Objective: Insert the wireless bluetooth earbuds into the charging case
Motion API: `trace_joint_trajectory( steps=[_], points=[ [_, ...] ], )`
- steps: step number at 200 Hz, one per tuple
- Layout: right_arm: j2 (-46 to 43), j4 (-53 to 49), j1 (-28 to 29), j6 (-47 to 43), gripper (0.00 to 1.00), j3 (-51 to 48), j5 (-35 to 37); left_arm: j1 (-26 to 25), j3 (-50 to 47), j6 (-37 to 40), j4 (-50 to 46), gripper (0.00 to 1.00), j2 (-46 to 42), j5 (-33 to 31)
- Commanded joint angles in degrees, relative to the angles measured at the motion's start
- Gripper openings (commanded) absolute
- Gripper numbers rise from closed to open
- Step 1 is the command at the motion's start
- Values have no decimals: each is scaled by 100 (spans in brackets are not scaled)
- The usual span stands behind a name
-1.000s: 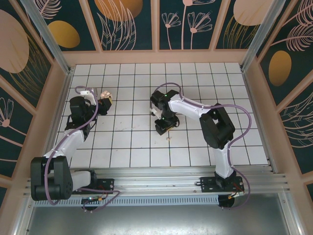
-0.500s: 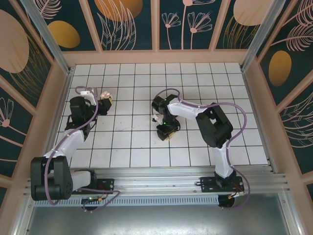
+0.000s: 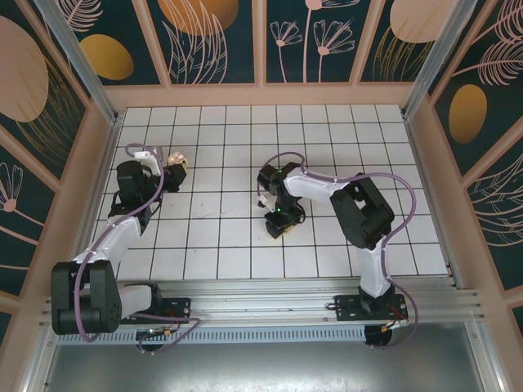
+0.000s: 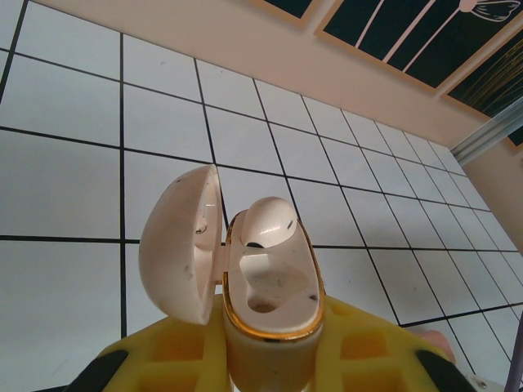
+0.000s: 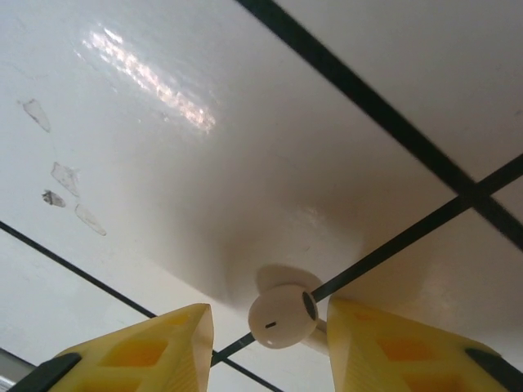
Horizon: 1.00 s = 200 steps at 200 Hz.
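The pale-pink charging case (image 4: 270,286) stands upright in my left gripper (image 4: 270,359), which is shut on its lower body. Its lid (image 4: 184,245) hangs open to the left. One earbud (image 4: 265,220) sits in the far socket, and the near socket is bare. In the top view my left gripper (image 3: 172,173) holds the case (image 3: 177,159) at the far left of the tiled floor. My right gripper (image 5: 268,314) is down at the floor, open, with a loose earbud (image 5: 282,316) lying on a black grout line between its yellow fingers (image 5: 163,343). The right finger is close to the earbud's stem.
White tiles with black grout lines cover the floor (image 3: 221,131), walled in by pink panels (image 3: 261,94). A metal rail (image 3: 261,306) carries both arm bases at the near edge. Small scuff marks (image 5: 57,180) dot the tile left of my right gripper (image 3: 278,224).
My right gripper has moved toward the near edge and come down over the loose earbud. The left arm and the case have stayed still.
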Motion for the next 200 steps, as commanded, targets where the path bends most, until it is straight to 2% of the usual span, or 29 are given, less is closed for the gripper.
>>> trace_joint_trajectory(
  steps=[1,38,62,105,200],
  points=[
    [-165,-318,151,207,40,-152,-298,29,170,3,20,11,-3,84],
    [-307,-353,198,382,38,-31,-236,21,181,3,16,11,19,106],
    [-373,-399,97,583,41,120,-7,33,177,16,13,11,5,97],
    [-367,-404,44,763,41,217,71,24,172,11,6,10,-12,93],
    [-91,-173,136,825,33,191,-132,25,177,9,7,10,23,94]
  ],
)
